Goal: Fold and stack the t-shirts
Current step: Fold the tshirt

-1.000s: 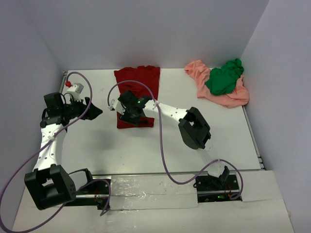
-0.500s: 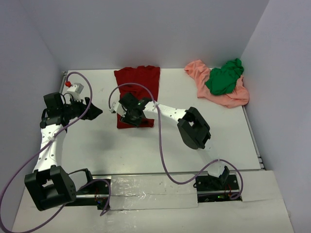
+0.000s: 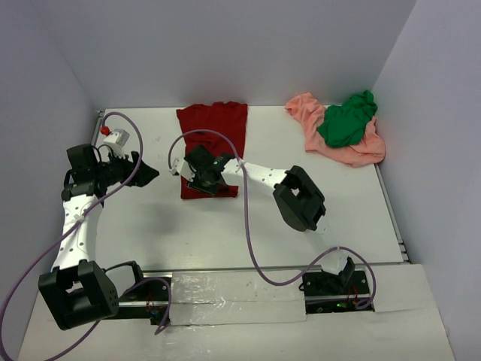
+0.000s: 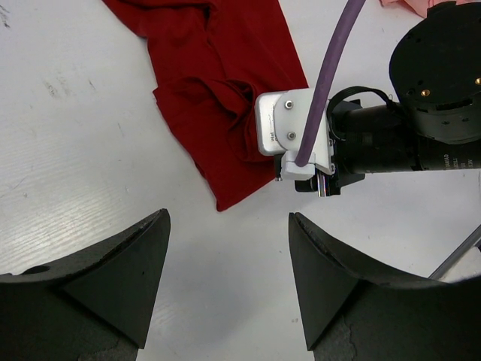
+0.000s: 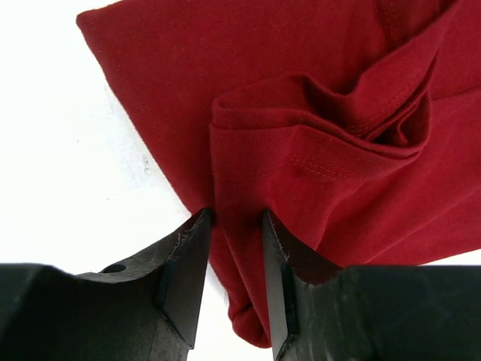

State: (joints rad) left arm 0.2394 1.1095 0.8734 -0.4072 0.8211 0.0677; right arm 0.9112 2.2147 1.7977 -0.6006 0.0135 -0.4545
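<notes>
The dark red t-shirt (image 3: 214,124) lies flat at the back middle of the table, its near end bunched. My right gripper (image 3: 195,176) sits over the middle of that near end. In the right wrist view its jaws (image 5: 237,218) are closing over the red cloth (image 5: 316,113), not yet pinching it. My left gripper (image 3: 149,174) is open and empty over bare table left of the shirt. Its view shows the red shirt (image 4: 218,90) and the right wrist ahead. The green t-shirt (image 3: 346,120) lies crumpled on the salmon-pink t-shirt (image 3: 353,154) at the back right.
A small white camera mount with a red knob (image 3: 114,134) sits on the left arm's wrist. Purple cables loop from both arms over the table. Walls close in the back and both sides. The right arm's elbow (image 3: 301,199) hangs over mid-table.
My right gripper has moved down a little at the near end of the red shirt. The left arm has hardly moved.
</notes>
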